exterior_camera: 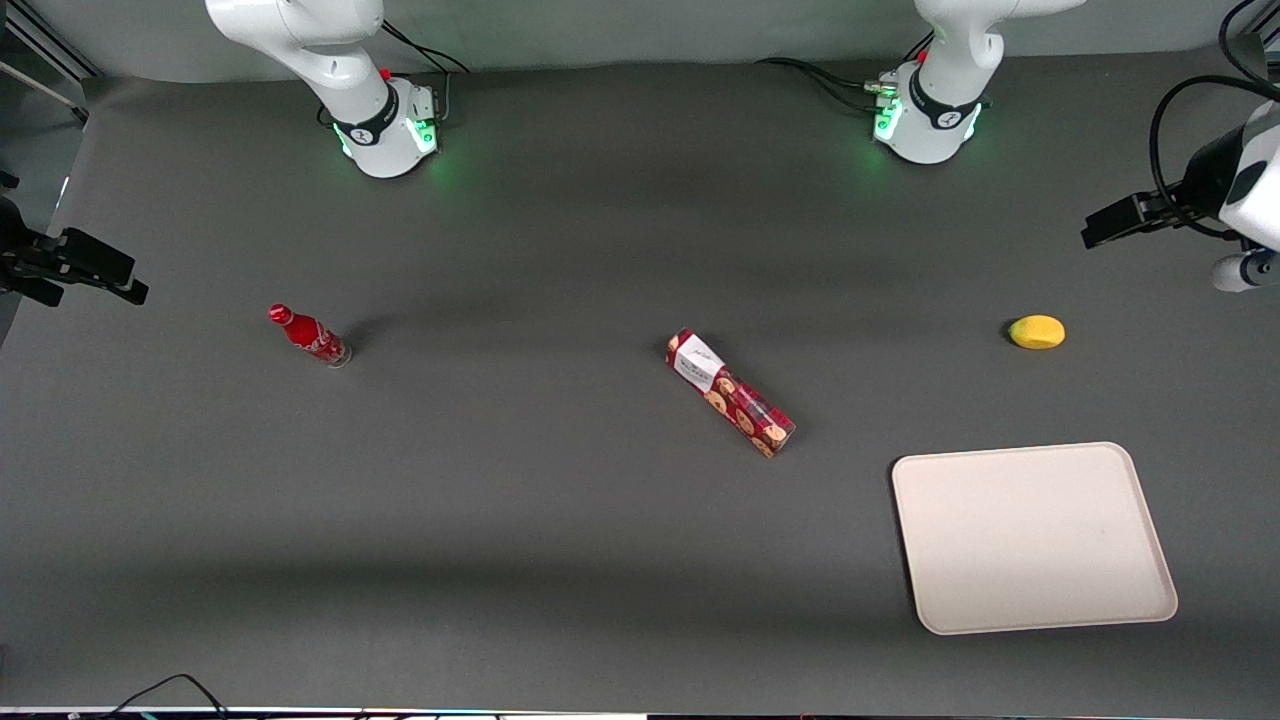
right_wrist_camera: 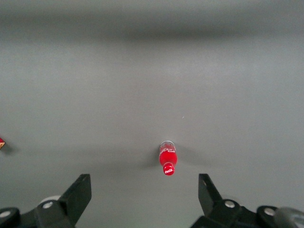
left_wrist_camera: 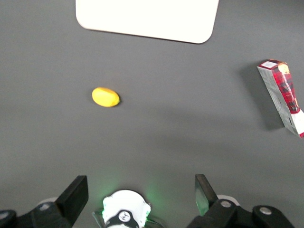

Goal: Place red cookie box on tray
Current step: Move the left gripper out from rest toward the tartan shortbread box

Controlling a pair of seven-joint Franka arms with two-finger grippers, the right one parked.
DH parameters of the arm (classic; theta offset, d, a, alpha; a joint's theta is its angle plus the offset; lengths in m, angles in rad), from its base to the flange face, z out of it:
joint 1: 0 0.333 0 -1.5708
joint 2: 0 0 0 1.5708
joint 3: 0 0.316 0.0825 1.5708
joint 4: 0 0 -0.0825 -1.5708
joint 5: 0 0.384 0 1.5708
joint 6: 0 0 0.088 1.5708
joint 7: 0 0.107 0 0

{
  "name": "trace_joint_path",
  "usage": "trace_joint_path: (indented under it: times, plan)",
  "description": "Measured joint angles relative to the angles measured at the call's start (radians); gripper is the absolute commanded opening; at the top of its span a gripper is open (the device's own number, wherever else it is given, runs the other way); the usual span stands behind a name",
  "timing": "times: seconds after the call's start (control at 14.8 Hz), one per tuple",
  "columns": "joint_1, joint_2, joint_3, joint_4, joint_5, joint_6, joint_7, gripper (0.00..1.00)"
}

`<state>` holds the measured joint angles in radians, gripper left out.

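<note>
From the front, the gripper (exterior_camera: 1105,228) hung high at the working arm's end of the table, well apart from everything. The lemon (exterior_camera: 1037,332) lay nearest to it, closer to the camera. The tray (exterior_camera: 1034,537) sat flat on the table (exterior_camera: 560,520) nearer the camera still, with nothing on it. The red cookie box (exterior_camera: 730,392) lay slantwise on the table, well away from the gripper toward the parked arm's end, apart from the tray. A small red bottle (exterior_camera: 308,335) stood farther off that way.

From the left wrist, the gripper (left_wrist_camera: 141,195) was spread wide, holding nothing, with the lemon (left_wrist_camera: 105,97), tray (left_wrist_camera: 147,18) and box (left_wrist_camera: 283,96) below.

From the right wrist, only the bottle (right_wrist_camera: 167,160) showed clearly.
</note>
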<state>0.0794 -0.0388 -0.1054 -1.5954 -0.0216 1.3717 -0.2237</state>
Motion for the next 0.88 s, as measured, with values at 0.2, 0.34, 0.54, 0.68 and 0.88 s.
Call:
trace_joint_path:
  times: [0.2, 0.34, 0.54, 0.68, 0.88]
  plan:
    - [-0.001, -0.001, 0.000, 0.011, 0.000, -0.002, 0.051, 1.00]
    - [-0.001, -0.001, 0.001, 0.013, 0.000, -0.003, 0.059, 1.00]
    - [-0.004, -0.001, 0.001, 0.013, -0.003, 0.000, 0.066, 1.00]
    - [-0.009, -0.001, -0.011, 0.015, -0.028, 0.005, 0.068, 1.00]
    - [-0.014, 0.003, -0.085, 0.016, -0.050, 0.020, 0.029, 1.00]
